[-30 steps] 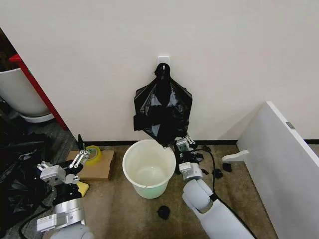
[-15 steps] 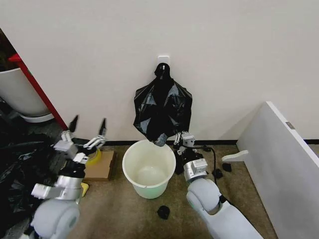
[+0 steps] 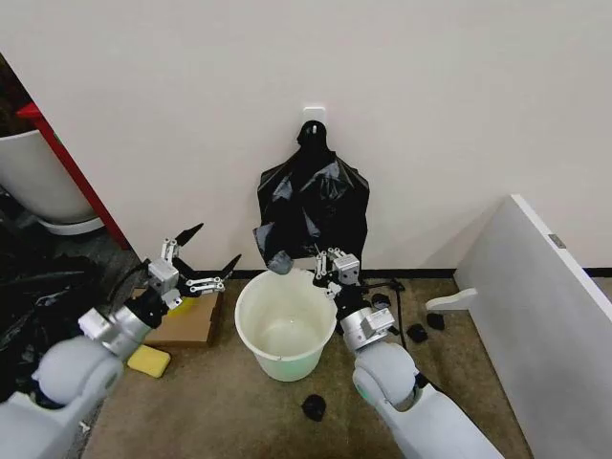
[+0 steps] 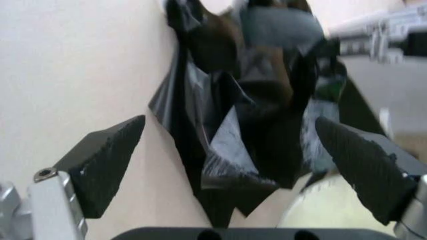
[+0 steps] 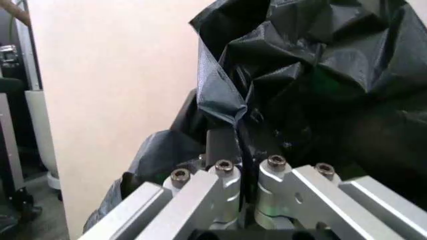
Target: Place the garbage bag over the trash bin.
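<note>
- Black plastic is the biggest thing in play: the garbage bag [image 3: 313,206] hangs from a white hook [image 3: 314,117] on the wall, its crinkled lower edge dangling just above the back rim of the trash bin.
- White trash bin [image 3: 285,325] sits on the floor right below the bag, mouth open, no liner in it yet, so we reckon we're at the "grab and pull the bag open" step, early on.
- Our right gripper [image 3: 331,264] is up at the bag's lower right edge; in the right wrist view the fingers [image 5: 223,150] are pinched close together with a fold of black film between them, so it looks like it's got the bag.
- Our left gripper [image 3: 201,263] is off to the bin's left, near the bag's lower left corner, claw spread wide with nothing in it; its wrist view has the bag framed between the two pads [image 4: 110,160].
- Next move, we'd guess: the left claw needs to catch the opposite edge so the mouth can be spread over the rim. Thin floppy film, easy to miss.
</note>
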{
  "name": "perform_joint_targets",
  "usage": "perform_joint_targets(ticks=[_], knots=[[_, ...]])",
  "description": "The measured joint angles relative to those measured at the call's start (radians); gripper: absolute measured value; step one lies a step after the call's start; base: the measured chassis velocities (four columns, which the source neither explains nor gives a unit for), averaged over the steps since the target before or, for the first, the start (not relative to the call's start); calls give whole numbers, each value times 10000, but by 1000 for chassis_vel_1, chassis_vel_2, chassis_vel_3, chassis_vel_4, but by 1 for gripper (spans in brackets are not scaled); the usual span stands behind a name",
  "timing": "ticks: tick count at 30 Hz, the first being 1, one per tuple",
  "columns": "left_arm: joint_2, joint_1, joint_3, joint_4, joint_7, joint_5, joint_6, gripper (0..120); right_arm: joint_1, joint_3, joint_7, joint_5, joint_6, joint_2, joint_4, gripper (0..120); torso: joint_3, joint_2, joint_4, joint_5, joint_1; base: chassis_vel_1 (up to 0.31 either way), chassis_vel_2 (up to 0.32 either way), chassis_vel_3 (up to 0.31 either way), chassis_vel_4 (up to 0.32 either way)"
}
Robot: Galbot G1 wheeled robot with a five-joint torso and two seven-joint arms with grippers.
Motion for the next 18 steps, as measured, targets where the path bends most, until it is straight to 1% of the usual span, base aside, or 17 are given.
perform_joint_targets(ticks=[3,5,8,9,10,11,12,13,14,16,18], knots=[[391,-434,228,277,46,216,67,100,23,-111,-115,-86,75,74,-55,0,0,0,3,3,0,0,0,0,0],[488,-611,361,371,42,240,92,100,18,-119,-135,-107,90,92,-60,0,0,0,5,2,0,0,0,0,0],[751,-1627,1137,906,-171,242,186,100,-12,-130,-267,-201,175,143,-83,0,-1,0,1,4,0,0,0,0,0],[784,-1933,1362,1070,-203,233,202,100,-12,-131,-303,-215,203,147,-94,0,0,0,3,1,0,0,0,0,0],[816,-2345,1672,1296,-238,210,202,100,-12,-128,-334,-230,226,150,-111,0,0,0,-1,0,0,0,0,0,0],[828,-2750,2001,1535,-244,153,176,100,-6,-127,-359,-242,248,159,-122,0,0,0,1,4,0,0,0,0,0],[828,-2750,2001,1535,-244,153,176,100,-6,-127,-359,-242,248,159,-122,0,0,0,1,4,0,0,0,0,0],[827,-2970,2214,1674,-245,102,151,100,-2,-127,-375,-249,259,165,-138,0,0,0,1,6,0,0,0,0,0],[790,-3494,2787,2031,-229,-16,102,100,13,-121,-399,-263,280,177,-168,0,0,0,3,3,0,0,0,0,0],[655,-4214,3523,2491,-75,-167,29,100,38,-120,-430,-282,297,208,-214,0,0,0,2,-1,0,0,0,0,0],[426,-4971,4287,3023,569,-517,-133,100,75,-119,-439,-314,303,268,-273,0,0,0,-1,4,0,0,0,0,0]])
